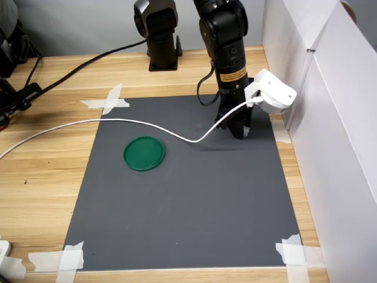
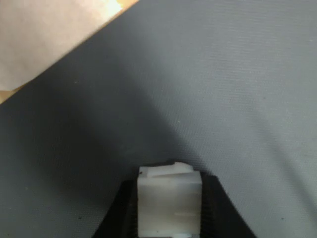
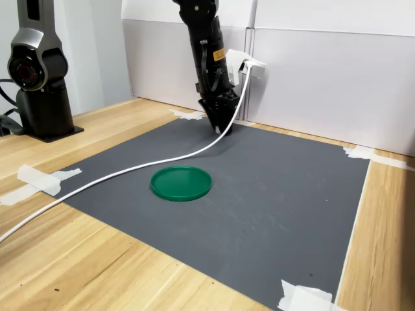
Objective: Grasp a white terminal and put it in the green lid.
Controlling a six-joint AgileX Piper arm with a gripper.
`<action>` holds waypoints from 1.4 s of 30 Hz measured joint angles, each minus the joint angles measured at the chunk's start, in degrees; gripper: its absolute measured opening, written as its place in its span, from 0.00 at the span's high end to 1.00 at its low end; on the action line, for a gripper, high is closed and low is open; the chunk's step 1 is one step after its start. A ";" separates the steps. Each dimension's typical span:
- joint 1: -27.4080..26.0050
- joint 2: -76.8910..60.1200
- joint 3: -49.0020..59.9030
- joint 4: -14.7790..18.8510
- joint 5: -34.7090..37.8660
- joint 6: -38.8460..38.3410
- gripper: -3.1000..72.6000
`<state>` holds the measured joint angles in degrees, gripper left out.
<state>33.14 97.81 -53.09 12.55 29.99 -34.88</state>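
White, blocky plastic terminal (image 2: 170, 201) sits clamped between the black gripper (image 2: 170, 208) fingers, above the dark-grey mat (image 2: 223, 99).

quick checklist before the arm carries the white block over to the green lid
1. Block in the grip: ok. In the wrist view the white block sits between the two dark fingers.
2. Block clear of the mat: cannot tell. The gripper is low over the grey mat in both exterior views.
3. Lid empty: ok. Nothing lies in the green lid.
4. Path to the lid: ok. Only the arm's own white cable trails over the mat close by the lid.
5. Lid flat on the mat: ok in both exterior views.
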 joint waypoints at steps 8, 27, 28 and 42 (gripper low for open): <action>0.00 -1.78 0.00 -0.49 0.40 0.19 0.60; -24.10 -18.73 0.00 -0.25 10.15 -13.64 0.60; -26.06 -18.73 0.00 0.42 10.65 -14.93 0.60; -45.46 -18.73 0.00 2.15 14.20 -26.71 0.60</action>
<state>-12.32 79.09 -53.09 14.70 44.18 -61.59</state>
